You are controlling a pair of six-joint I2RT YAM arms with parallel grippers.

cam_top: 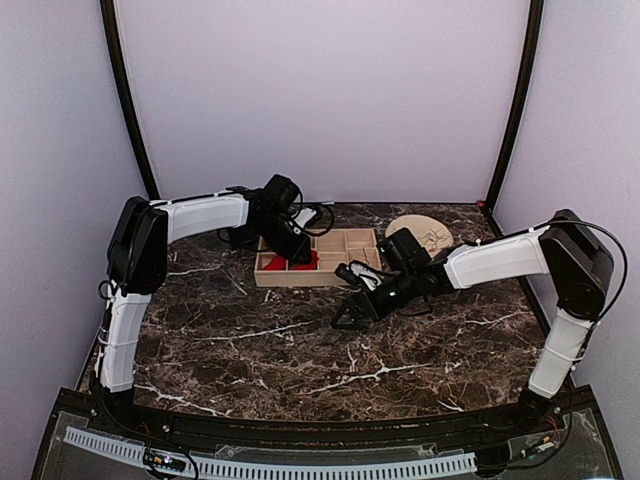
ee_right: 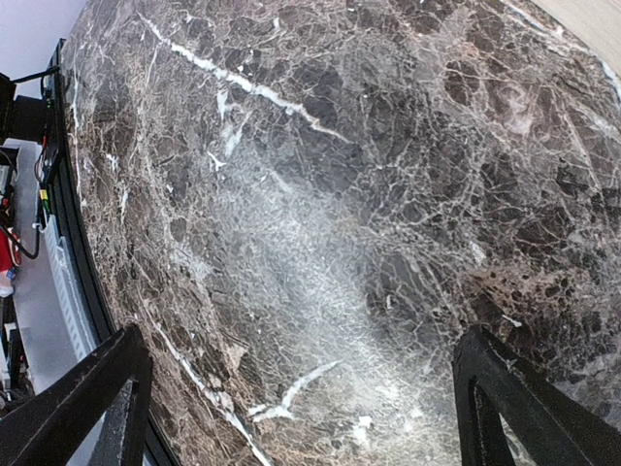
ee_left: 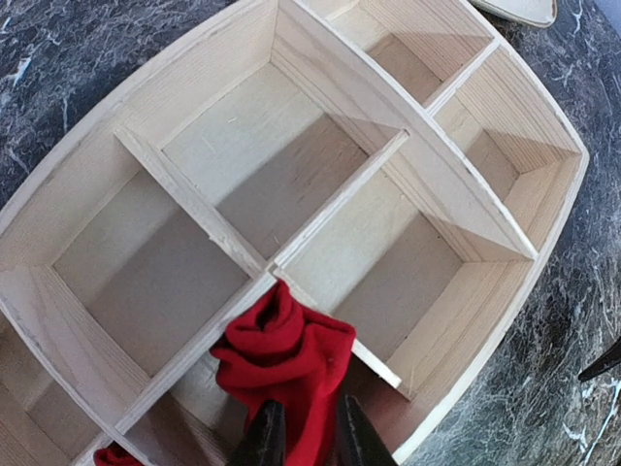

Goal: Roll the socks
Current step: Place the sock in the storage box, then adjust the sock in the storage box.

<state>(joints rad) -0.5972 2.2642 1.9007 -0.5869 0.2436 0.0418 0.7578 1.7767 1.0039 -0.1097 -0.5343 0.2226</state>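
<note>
A rolled red sock (ee_left: pixel 286 364) hangs over the wooden tray (ee_left: pixel 543 243), above a front compartment and its divider. My left gripper (ee_left: pixel 303 437) is shut on the sock; its dark fingers pinch the fabric's lower end. In the top view the left gripper (cam_top: pixel 293 250) is over the tray's front left part, with red fabric (cam_top: pixel 304 262) below it. A second bit of red sock (ee_left: pixel 114 454) shows at the bottom left edge of the left wrist view. My right gripper (ee_right: pixel 301 408) is open and empty over bare marble; in the top view the right gripper (cam_top: pixel 352 312) is in front of the tray.
The tray (cam_top: pixel 345 276) has several compartments, most bare. A round tan plate (cam_top: pixel 420 232) lies behind the right arm at the back right. Dark marble table (cam_top: pixel 300 350); the near table edge with cables shows at the left of the right wrist view (ee_right: pixel 58 194).
</note>
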